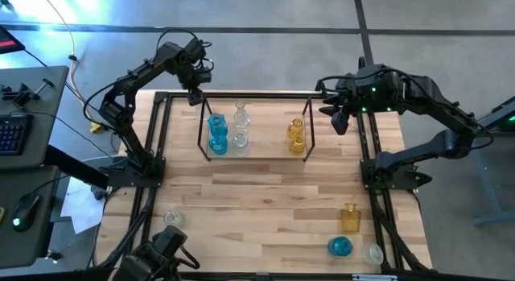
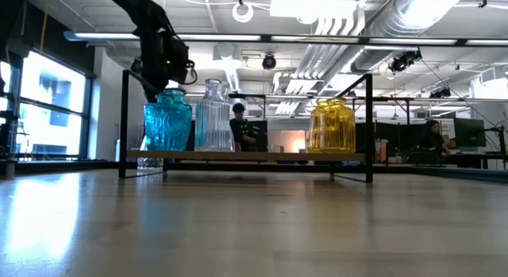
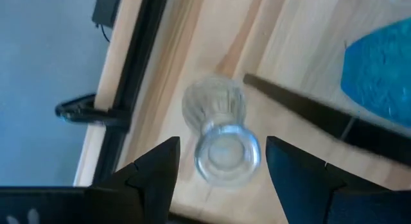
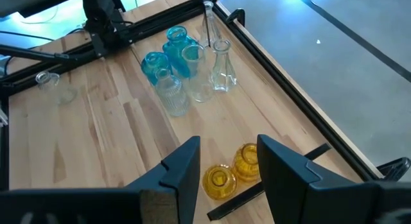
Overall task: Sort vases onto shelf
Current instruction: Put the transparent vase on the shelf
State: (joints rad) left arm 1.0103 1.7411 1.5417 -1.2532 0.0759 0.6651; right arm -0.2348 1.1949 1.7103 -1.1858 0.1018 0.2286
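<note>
My left gripper (image 3: 222, 146) points down at the shelf's (image 1: 257, 152) far left corner (image 1: 195, 94), open. Its fingers stand on either side of a clear vase (image 3: 215, 105) without touching it. That vase stands upright on the wood. A black shelf rod (image 3: 308, 112) runs between it and a blue vase (image 3: 379, 76); whether it stands inside the shelf I cannot tell. The shelf holds two blue vases (image 1: 217, 133), clear vases (image 1: 240, 128) and two amber vases (image 1: 296, 136). My right gripper (image 4: 228, 160) hangs open and empty, high above the shelf's right end (image 1: 338, 116).
Loose vases stand near the table's front edge: a clear one (image 1: 173, 219) at the left, and an amber one (image 1: 350, 218), a blue one (image 1: 340, 247) and a clear one (image 1: 374, 253) at the right. A black frame (image 1: 157, 136) edges the table. People sit in the room beyond (image 2: 242, 126).
</note>
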